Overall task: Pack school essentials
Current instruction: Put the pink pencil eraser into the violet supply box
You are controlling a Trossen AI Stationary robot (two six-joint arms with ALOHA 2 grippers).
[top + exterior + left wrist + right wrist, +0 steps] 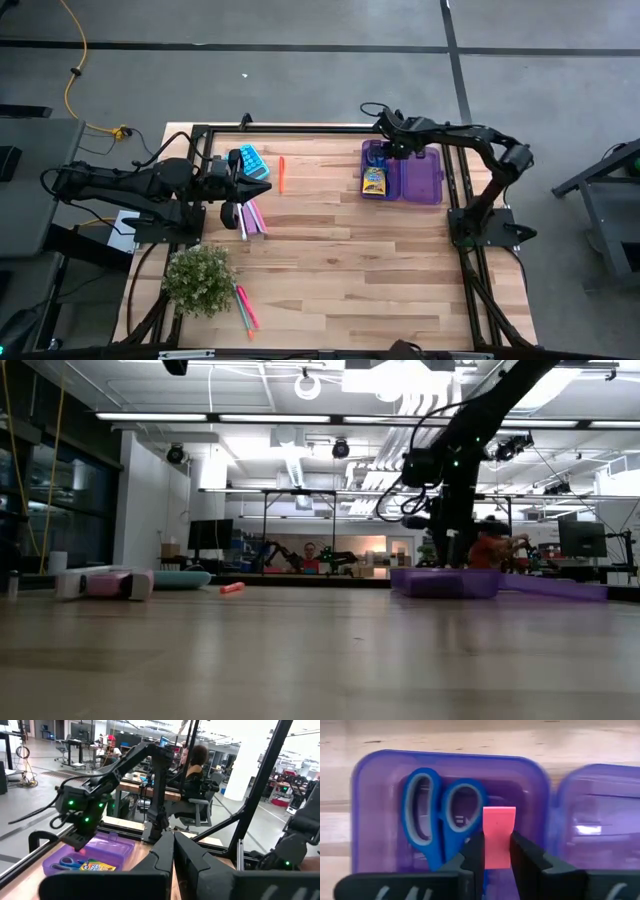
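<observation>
The open purple case [402, 173] lies at the table's far right. Its left half [380, 810] holds blue-handled scissors [440, 815] and a yellow crayon box [374, 182]. My right gripper [496, 840] hangs over that half, pointing steeply down and shut on a small pink eraser [499, 827]. An orange pen [281, 173] lies at the far middle. A thick pink and white object lies by my left gripper [262, 188], which is shut, level and high at the left. More pens [245, 308] lie near the front left. My right gripper pinches the pink eraser by its two long sides [497, 857], between the two fingers [472, 852]. The fingers come from above, slanting steeply down. The eraser sticks out past the fingertips and hangs clear above the case's left half, beside the scissors' handles.
A bushy potted plant [198, 280] stands at the front left. A light blue object [253, 160] lies far left by the left arm. The case's lid [600, 820] lies open to the right. Bare wood spans the table's middle and front [360, 270]. A person sits beyond the table [192, 765].
</observation>
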